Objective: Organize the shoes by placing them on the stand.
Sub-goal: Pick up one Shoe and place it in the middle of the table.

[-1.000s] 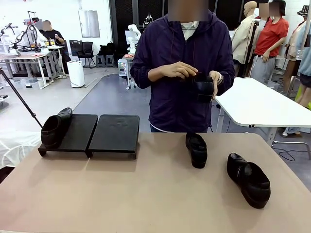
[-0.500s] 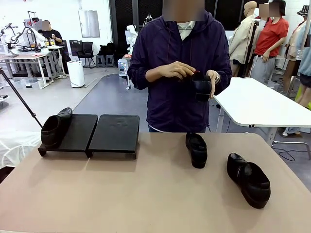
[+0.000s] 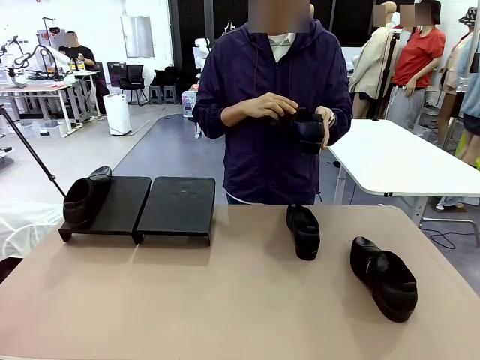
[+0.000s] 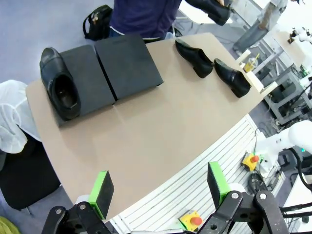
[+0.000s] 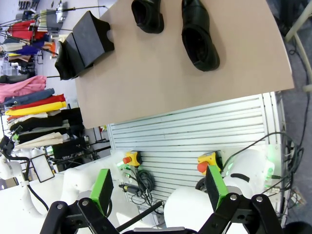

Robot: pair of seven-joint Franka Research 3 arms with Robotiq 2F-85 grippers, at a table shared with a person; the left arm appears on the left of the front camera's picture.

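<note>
One tan table (image 3: 225, 300) spans the front view, and a person (image 3: 262, 161) in a purple jacket stands at its far edge. The stand (image 3: 176, 204) sits on the table's left part, its right section bare. Of four shoes, one shoe (image 3: 84, 199) lies on the stand's left section. A second shoe (image 3: 304, 231) and a third shoe (image 3: 384, 277) rest apart on the table at right. The fourth shoe (image 3: 310, 133) is held at chest height in the person's hands (image 3: 264, 107). The left gripper (image 4: 159, 185) and right gripper (image 5: 158, 186) hang high over the robot's side, jaws spread wide, gripping nothing.

Held shoe (image 4: 214, 11) half off-frame (top edge)
</note>
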